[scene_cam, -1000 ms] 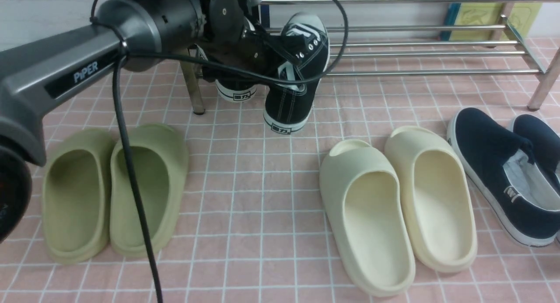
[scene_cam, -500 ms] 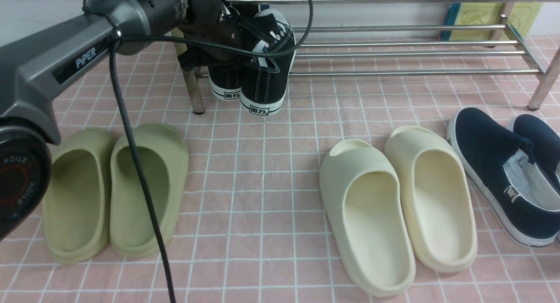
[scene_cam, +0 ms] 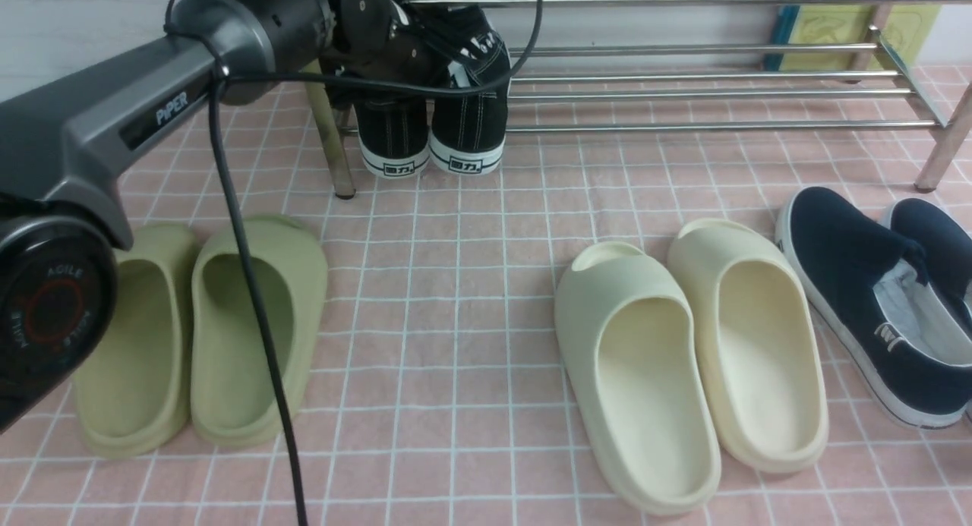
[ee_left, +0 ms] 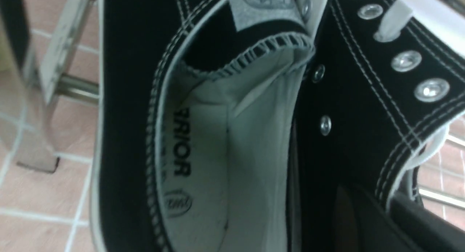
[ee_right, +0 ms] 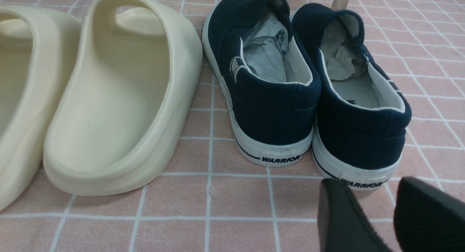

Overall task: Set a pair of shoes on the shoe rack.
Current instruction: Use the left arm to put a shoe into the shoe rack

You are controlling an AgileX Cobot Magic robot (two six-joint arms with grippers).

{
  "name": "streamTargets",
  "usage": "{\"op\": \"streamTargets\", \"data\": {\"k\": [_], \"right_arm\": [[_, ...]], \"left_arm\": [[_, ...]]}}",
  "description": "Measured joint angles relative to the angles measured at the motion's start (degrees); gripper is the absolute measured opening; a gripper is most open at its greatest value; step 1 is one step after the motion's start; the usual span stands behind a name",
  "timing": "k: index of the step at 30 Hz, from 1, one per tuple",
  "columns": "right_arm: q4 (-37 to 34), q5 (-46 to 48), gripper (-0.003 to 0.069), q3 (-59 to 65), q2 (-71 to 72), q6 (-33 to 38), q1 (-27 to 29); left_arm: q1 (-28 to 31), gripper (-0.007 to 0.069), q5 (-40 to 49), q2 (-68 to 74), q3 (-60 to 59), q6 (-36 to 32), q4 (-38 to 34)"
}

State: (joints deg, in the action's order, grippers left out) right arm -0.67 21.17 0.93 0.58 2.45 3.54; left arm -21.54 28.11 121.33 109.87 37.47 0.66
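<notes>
Sneakers [scene_cam: 463,120] are judged light w/ soft canvas & grippy soles, best taken at the inner collars, where the left gripper [scene_cam: 434,51] is clamped on the right one.

Two black canvas sneakers [scene_cam: 463,120]: matt weave, white stitching, shiny metal eyelets [ee_left: 405,60], smooth white rubber soles. The shoe rack [scene_cam: 721,93] is glossy, polished metal tubing. Green slides [scene_cam: 205,336] and cream slides [scene_cam: 683,359] are smooth, matt foam. Navy cloth slip-ons [ee_right: 276,99] are stuffed with crumpled white paper [ee_right: 267,52]. Pink cloth [scene_cam: 456,321] with a white grid lies underneath. The left arm [scene_cam: 91,131] has a matt grey casing.
</notes>
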Motion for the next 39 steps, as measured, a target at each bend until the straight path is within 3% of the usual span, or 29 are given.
{"op": "streamTargets", "data": {"k": [7, 11, 17, 18, 24, 30, 34, 35, 39], "right_arm": [[0.0, 0.0, 0.0239, 0.0, 0.0, 0.0, 0.0], [0.0, 0.0, 0.0239, 0.0, 0.0, 0.0, 0.0], [0.0, 0.0, 0.0239, 0.0, 0.0, 0.0, 0.0], [0.0, 0.0, 0.0239, 0.0, 0.0, 0.0, 0.0], [0.0, 0.0, 0.0239, 0.0, 0.0, 0.0, 0.0], [0.0, 0.0, 0.0239, 0.0, 0.0, 0.0, 0.0], [0.0, 0.0, 0.0239, 0.0, 0.0, 0.0, 0.0], [0.0, 0.0, 0.0239, 0.0, 0.0, 0.0, 0.0], [0.0, 0.0, 0.0239, 0.0, 0.0, 0.0, 0.0]], "left_arm": [[0.0, 0.0034, -1.2, 1.3, 0.1, 0.2, 1.7], [0.0, 0.0079, -2.3, 1.5, 0.1, 0.2, 2.7], [0.0, 0.0258, -2.9, 0.8, 0.6, -3.3, 2.9], [0.0, 0.0316, -2.0, 0.2, 0.6, -4.7, 2.9], [0.0, 0.0384, 2.0, -2.2, 0.6, -8.0, 2.9], [0.0, 0.0295, 8.7, -5.9, 0.6, -15.8, 2.9], [0.0, 0.0139, 15.2, -8.7, 0.6, -21.9, 2.6], [0.0, 0.007, 19.1, -9.6, 0.6, -25.5, 1.9], [-0.2, 0.0006, 28.0, -10.2, 0.6, -32.4, -0.2]]}}
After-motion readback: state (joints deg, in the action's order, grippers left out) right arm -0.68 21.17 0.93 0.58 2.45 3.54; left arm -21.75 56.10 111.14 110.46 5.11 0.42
